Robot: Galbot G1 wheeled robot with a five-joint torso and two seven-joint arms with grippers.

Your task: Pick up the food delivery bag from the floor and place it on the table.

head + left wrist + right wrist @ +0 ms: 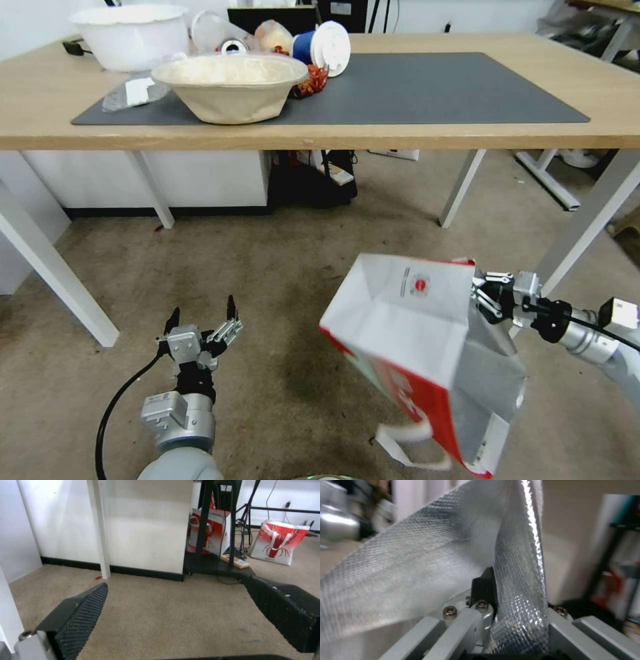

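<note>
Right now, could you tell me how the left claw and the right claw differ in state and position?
The left claw is open and holds nothing, while the right claw is shut on the bag, pinching its foil-lined rim. The left claw hangs low over the floor on the robot's left; the right claw holds the bag tilted in the air on the robot's right. Both are below the table.

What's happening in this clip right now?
The right gripper is shut on the rim of the large white boxy food delivery bag with red side panels, holding it tilted above the mottled beige carpeted floor, its white handles dangling. The silver foil lining is pinched between the fingers. The left gripper hangs open and empty, low over the floor. The bag is not yet on the long light-wood table with the dark grey mat.
</note>
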